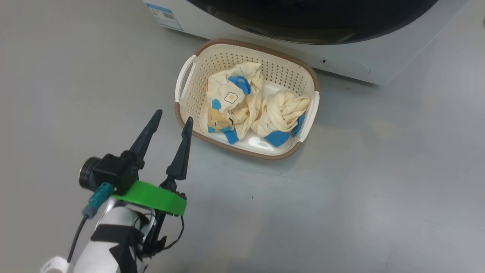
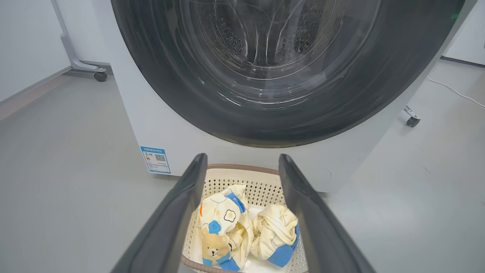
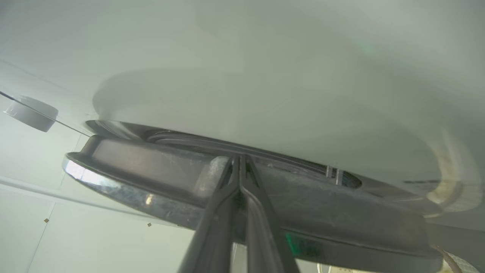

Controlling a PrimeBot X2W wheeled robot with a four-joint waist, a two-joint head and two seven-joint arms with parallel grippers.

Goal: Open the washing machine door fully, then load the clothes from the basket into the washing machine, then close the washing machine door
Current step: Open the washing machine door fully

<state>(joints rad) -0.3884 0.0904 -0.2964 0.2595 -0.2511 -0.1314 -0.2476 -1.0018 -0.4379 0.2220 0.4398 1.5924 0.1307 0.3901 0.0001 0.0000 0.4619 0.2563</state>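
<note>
Counting: clothes (image 1: 235, 98) 2 | basket (image 1: 223, 62) 1 | washing machine door (image 2: 170, 83) 1

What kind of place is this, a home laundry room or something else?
Probably a test room set up for laundry rather than a home: a white washing machine stands on bare grey floor, a basket of clothes sits before it, and a wheeled stand's caster shows off to one side.
</note>
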